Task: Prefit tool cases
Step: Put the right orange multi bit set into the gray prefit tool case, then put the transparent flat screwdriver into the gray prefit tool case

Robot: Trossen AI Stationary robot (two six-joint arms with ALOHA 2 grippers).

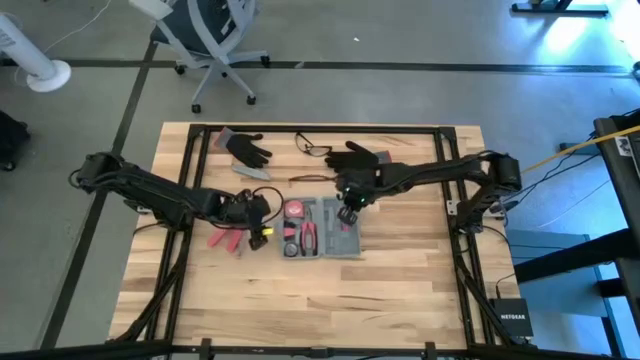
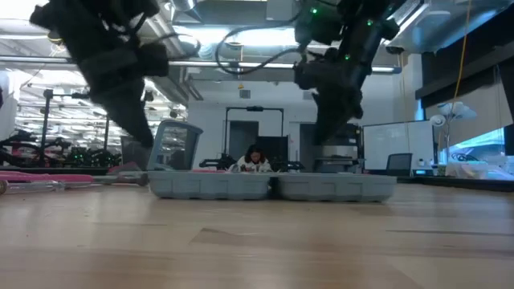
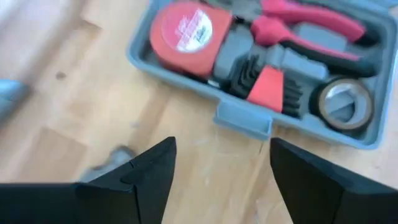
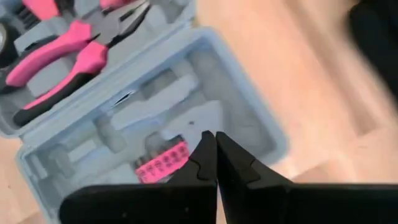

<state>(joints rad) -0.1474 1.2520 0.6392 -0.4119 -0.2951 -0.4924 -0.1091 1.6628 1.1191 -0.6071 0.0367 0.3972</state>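
Overhead, the tool case [image 1: 320,229] lies open mid-table, partly filled, red-handled tools [image 1: 228,241] loose beside it. My left gripper [image 3: 219,167] hovers spread and empty by the case's latch edge (tape measure [image 3: 189,31] and pliers [image 3: 311,28] seated). My right gripper [image 4: 216,163], pinched closed on nothing, hangs above half-empty slots.

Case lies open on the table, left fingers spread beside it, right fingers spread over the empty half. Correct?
Not quite: the right gripper has its fingers shut, as the right wrist view shows. The tool case does lie open, and the left gripper is spread beside it.
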